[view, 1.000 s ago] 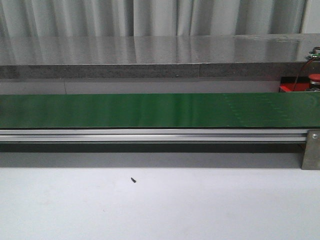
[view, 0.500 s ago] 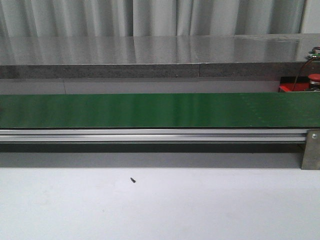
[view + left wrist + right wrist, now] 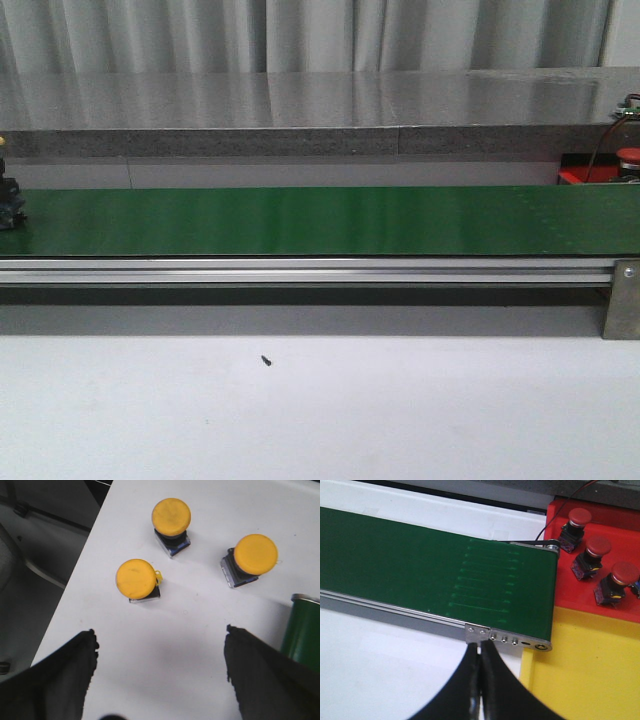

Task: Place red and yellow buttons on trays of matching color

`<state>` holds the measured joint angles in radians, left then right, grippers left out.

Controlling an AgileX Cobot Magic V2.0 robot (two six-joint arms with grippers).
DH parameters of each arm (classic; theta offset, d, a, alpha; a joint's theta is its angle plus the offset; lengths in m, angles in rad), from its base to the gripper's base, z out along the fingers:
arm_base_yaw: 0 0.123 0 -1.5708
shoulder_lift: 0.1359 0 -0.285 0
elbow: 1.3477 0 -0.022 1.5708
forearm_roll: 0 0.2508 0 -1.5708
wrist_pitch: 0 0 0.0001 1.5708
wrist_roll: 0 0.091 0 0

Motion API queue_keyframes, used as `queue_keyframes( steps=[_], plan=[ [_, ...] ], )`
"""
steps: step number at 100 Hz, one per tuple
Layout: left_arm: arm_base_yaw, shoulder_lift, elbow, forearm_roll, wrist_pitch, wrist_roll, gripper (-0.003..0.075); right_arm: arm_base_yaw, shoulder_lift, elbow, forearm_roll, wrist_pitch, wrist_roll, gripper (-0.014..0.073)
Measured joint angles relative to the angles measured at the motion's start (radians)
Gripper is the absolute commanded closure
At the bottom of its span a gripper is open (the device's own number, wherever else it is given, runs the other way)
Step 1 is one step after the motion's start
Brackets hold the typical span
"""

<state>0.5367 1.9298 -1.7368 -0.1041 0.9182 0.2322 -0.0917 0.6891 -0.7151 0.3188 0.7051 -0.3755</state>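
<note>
Three yellow buttons (image 3: 171, 516) (image 3: 255, 553) (image 3: 136, 578) stand on the white table in the left wrist view. My left gripper (image 3: 160, 635) hovers open just short of them, nothing between its fingers. In the right wrist view my right gripper (image 3: 480, 647) is shut and empty, by the belt frame's end. Beyond it three red buttons (image 3: 598, 546) sit on the red tray (image 3: 565, 585), with the yellow tray (image 3: 590, 665) bare beside it. In the front view, a small dark thing (image 3: 10, 200) stands on the green belt (image 3: 320, 220) at the left edge, cut off by the frame.
The belt's aluminium rail (image 3: 300, 268) runs across the table front. A sliver of red tray (image 3: 573, 177) and one red button (image 3: 628, 155) show at the far right. The belt's end roller (image 3: 302, 630) stands close to my left gripper. A tiny black speck (image 3: 266, 360) lies on the white table.
A small dark thing has appeared on the belt at the front view's left edge; before, the belt was bare there. My left gripper has moved level and turned a little.
</note>
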Motion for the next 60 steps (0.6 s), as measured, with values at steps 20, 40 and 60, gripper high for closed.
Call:
queue_keyframes(
  steps=[20,40,60],
  plan=[
    [0.0,0.059,0.0,0.028,-0.086,0.0,0.0197,0.0,0.0,0.0,0.0,0.0,0.0,0.0664],
    [0.0,0.122,-0.005,0.045,-0.143,0.0,0.0197,0.0,0.0,0.0,0.0,0.0,0.0,0.0664],
    [0.0,0.185,-0.03,0.056,-0.171,0.0,0.0197,0.0,0.0,0.0,0.0,0.0,0.0,0.0664]
  ],
)
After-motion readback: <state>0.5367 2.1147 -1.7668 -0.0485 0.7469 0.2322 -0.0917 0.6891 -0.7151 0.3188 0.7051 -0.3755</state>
